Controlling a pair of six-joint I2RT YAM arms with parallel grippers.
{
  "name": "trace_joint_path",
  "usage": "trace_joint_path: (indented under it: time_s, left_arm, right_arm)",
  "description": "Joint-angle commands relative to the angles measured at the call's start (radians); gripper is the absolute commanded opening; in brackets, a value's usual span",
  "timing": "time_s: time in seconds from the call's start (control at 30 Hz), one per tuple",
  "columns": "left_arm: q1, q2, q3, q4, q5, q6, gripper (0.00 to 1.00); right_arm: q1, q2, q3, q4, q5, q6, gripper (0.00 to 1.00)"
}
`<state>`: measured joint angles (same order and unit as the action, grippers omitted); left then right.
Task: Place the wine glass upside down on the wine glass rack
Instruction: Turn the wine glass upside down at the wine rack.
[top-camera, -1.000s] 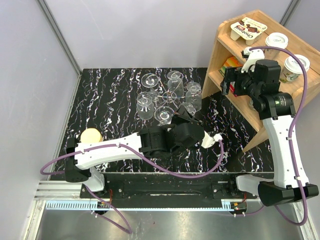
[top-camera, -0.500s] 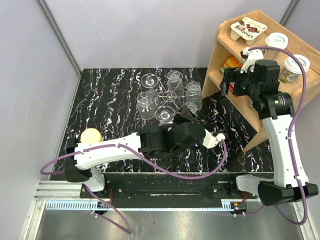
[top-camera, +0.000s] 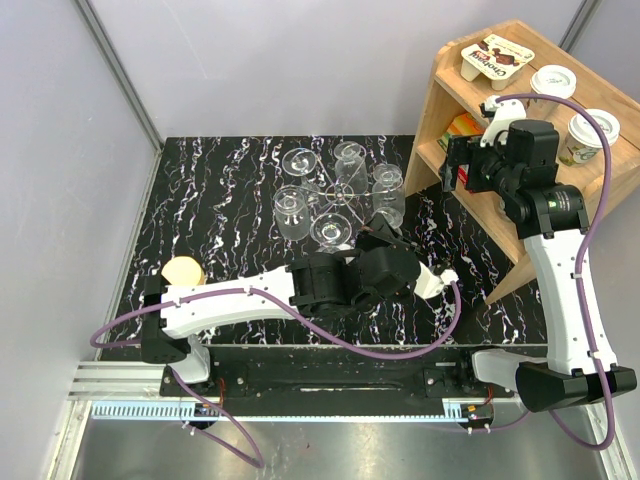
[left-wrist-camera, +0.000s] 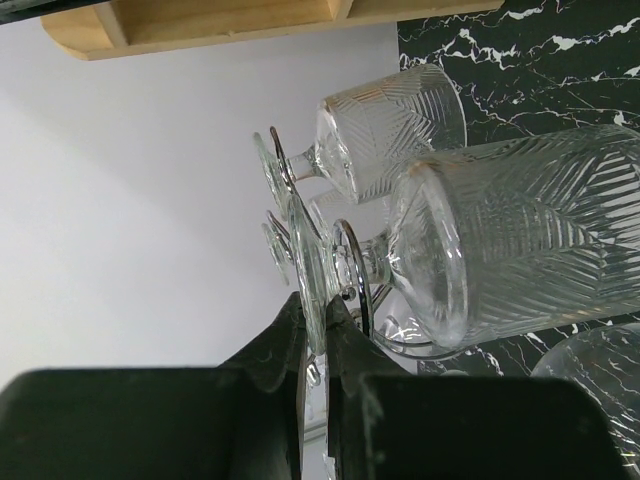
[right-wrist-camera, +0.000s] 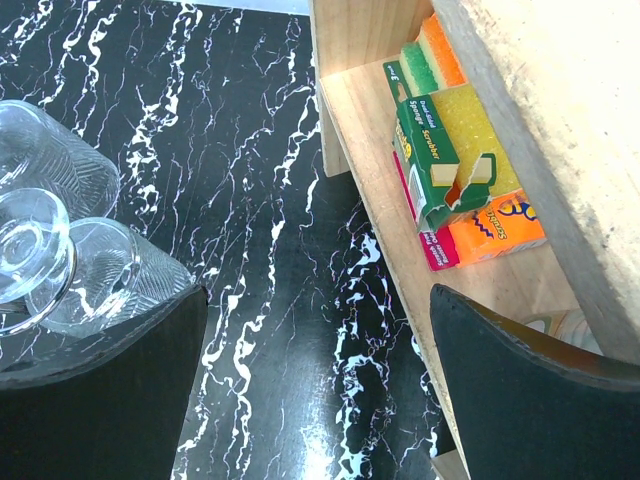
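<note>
Left claw (left-wrist-camera: 312, 325) pinches the foot of the wine glass (left-wrist-camera: 520, 235), axis vertical, rim down.

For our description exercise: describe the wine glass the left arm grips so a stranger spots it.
On the black marbled table stands a chrome rack ringed by ribbed glasses. The wine glass is on the side toward the wooden shelf; it alone has its foot pinched by the left gripper.

Clear ribbed wine glass (left-wrist-camera: 520, 230), glossy marbled table (right-wrist-camera: 250, 200), wooden shelf (right-wrist-camera: 520, 80).
</note>
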<state>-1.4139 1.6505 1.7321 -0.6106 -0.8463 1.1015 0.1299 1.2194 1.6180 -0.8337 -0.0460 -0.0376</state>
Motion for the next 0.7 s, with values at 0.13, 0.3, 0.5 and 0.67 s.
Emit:
trace_joint_path:
  time_s: [0.13,0.3,0.5,0.67]
  left_arm:
    - [-0.007,-0.020,0.000,0.107,-0.037,0.003,0.00]
    - [-0.007,-0.027,-0.011,0.106,-0.054,0.012,0.03]
    - [-0.008,-0.035,-0.032,0.098,-0.063,0.015,0.31]
    - [-0.008,-0.040,-0.026,0.097,-0.071,0.018,0.40]
  right_arm:
    - [-0.006,-0.009,-0.012,0.033,0.021,-0.008,0.98]
    - [-0.006,-0.011,-0.023,0.039,0.021,-0.007,0.98]
    - [-0.006,-0.011,-0.020,0.038,0.021,-0.002,0.98]
    - [-0.007,-0.009,-0.021,0.039,0.021,-0.002,0.98]
